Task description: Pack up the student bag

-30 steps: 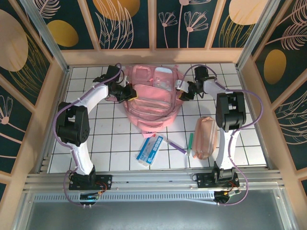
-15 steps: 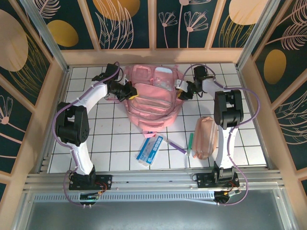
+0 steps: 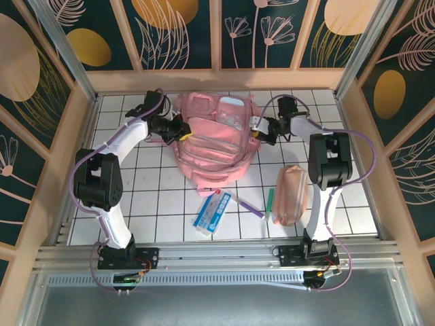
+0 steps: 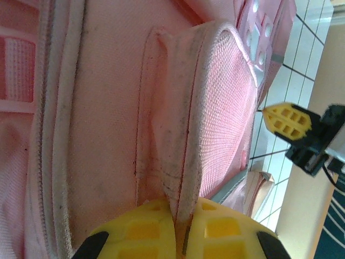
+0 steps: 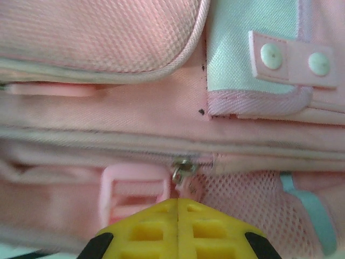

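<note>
The pink student bag [image 3: 214,146] lies flat at the back middle of the tiled table, front pockets up. My left gripper [image 3: 178,130] is at its left side; in the left wrist view the yellow fingers [image 4: 145,229] are shut on the piped edge of a mesh front pocket [image 4: 218,102]. At the bag's right side my right gripper [image 3: 258,129] is shut just beside the pink zipper pull [image 5: 187,178] of the main zip, next to a pink buckle [image 5: 135,194]. The zipper line [image 5: 108,152] looks closed to the left of the slider.
A peach-pink pencil pouch [image 3: 292,195] lies left of the right arm's forearm. A blue-and-white pack [image 3: 213,211], a purple pen [image 3: 249,204] and a green pen [image 3: 268,202] lie in front of the bag. Wooden walls [image 3: 61,149] enclose the table.
My left gripper keeps its hold and my right gripper has closed while the arms shift slightly. The bag has stayed in about the same place.
</note>
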